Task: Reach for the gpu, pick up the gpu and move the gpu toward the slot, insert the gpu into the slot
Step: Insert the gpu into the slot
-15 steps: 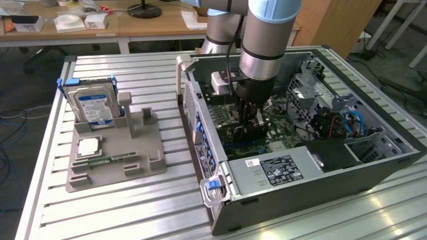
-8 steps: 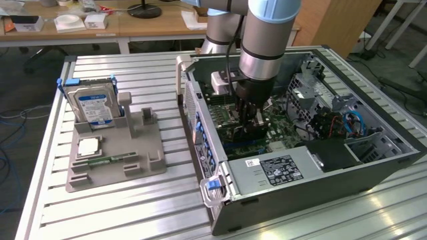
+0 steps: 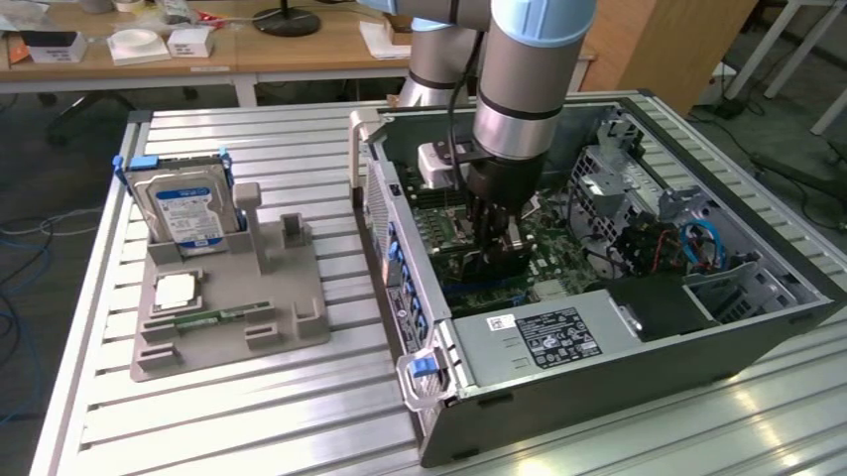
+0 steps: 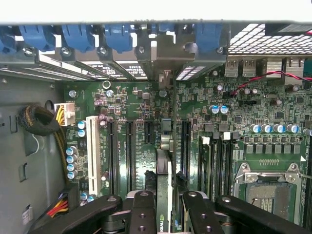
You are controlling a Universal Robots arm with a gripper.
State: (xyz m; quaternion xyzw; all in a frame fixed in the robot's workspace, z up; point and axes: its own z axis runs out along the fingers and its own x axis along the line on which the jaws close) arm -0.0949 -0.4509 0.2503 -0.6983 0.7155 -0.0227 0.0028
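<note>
One gpu (image 4: 165, 195) in gripper (image 4: 165, 207), inside computer case (image 3: 741, 332), over motherboard (image 4: 141, 112).

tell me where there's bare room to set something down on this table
Free: the slatted table between the hard drive and the computer case, and its near edge in front of the grey holder. Crowded: inside the case, where the claw holds the gpu.
</note>
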